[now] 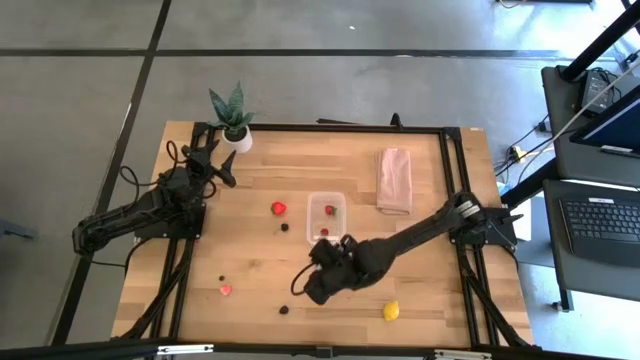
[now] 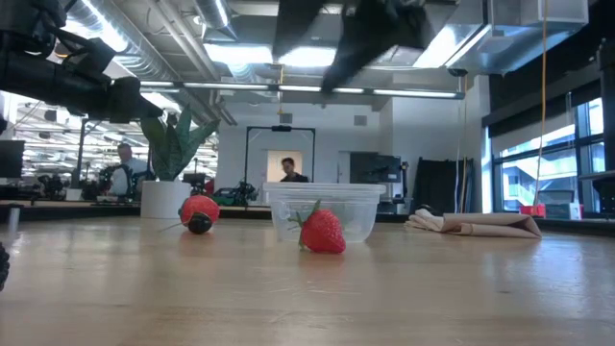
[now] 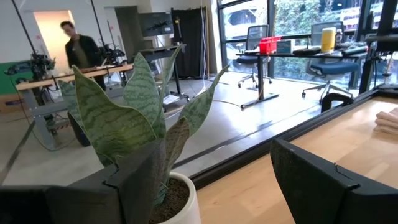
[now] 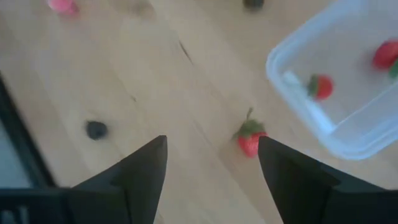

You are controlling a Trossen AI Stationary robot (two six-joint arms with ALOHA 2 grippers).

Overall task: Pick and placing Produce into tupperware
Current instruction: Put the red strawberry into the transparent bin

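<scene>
- The right gripper (image 4: pixel 208 171) hangs above the desk (image 1: pixel 420 290) with its fingers spread wide and nothing between them; seen from its wrist, a loose strawberry (image 4: pixel 249 140) lies on the wood past the gap, so it seems lined up to come down on that fruit

- That strawberry (image 2: pixel 322 232) rests just outside the tupperware (image 1: pixel 327 217), by the container's near wall, close to it but whether touching I cannot tell; its leafy cap points up and away from the container in the wrist view, its red tip the other way

- The tupperware sits near the middle of the desk, long axis running from far edge to near edge, mouth upward; two strawberries already lie inside (image 4: pixel 319 86)

- More produce is scattered on the wood: a strawberry (image 1: pixel 278 208) beside a dark berry (image 1: pixel 285 226) left of the container, a pinkish piece (image 1: pixel 225 289) and a small berry (image 1: pixel 221 278) toward the near-left corner, another berry (image 1: pixel 284 309) near the near edge, the lemon (image 1: pixel 391 311) near the near edge to the right

- The left gripper (image 3: pixel 217 180) waits at the far-left corner, fingers apart and empty, facing the potted plant (image 1: pixel 232 118); probably parked clear of the work

- A folded cloth (image 1: pixel 394 180) lies toward the far-right corner, out of the way
</scene>
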